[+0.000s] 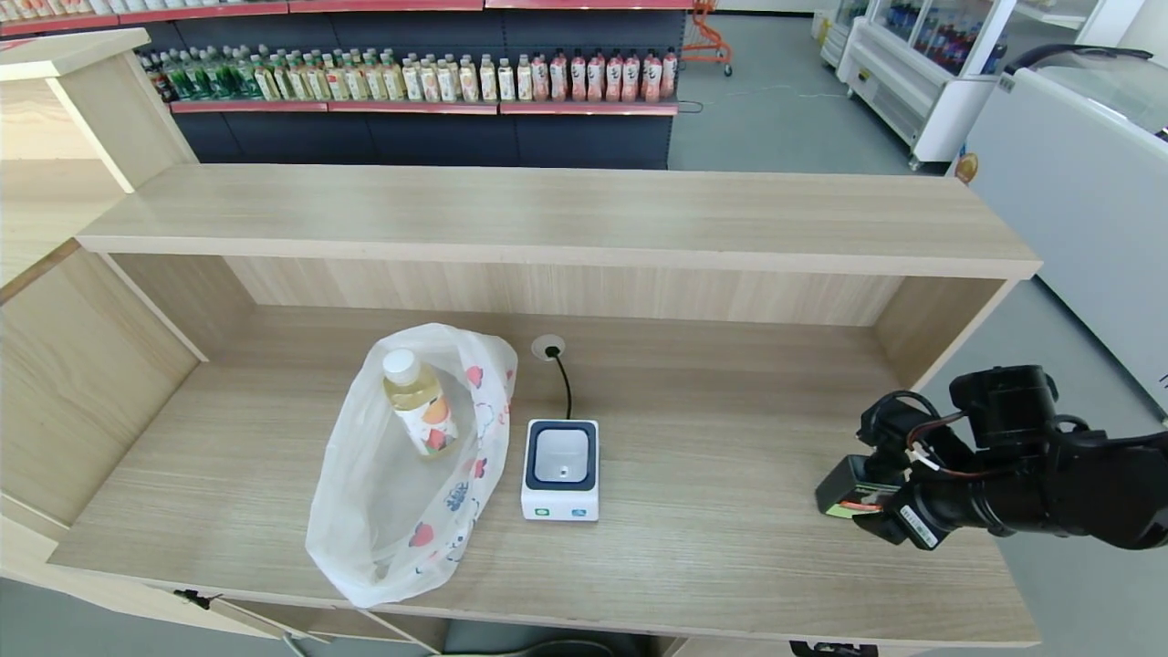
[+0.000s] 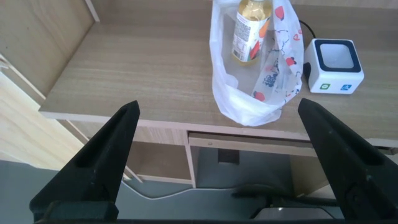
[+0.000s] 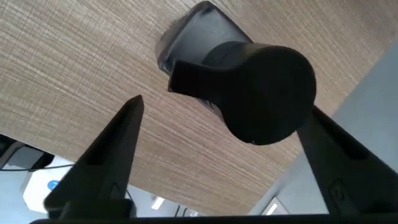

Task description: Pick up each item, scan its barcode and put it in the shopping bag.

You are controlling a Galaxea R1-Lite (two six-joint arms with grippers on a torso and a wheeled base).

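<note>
Wood-grain bench (image 1: 712, 566) in a shop is where the work is laid out, and the task is judged partly done. Nearest, the left claw (image 2: 219, 104) is held off the bench's front edge, spread wide with nothing in it. On the bench the shopping bag (image 1: 383, 529) is laid open, and one bottle (image 1: 420, 411) is already lodged inside it, so that item is counted as finished. Just beside the bag the scanner (image 1: 560, 467) is set. Near the bench's right end, well apart from the scanner, the right claw (image 3: 225, 107) is spread wide about a dark item (image 3: 249, 87). No grip on it can be made out, so this item is judged yet to be lifted, scanned and bagged. Farther back, a shelf of bottles (image 1: 411, 78) and freezers (image 1: 1077, 164) are ranged along the aisle.
</note>
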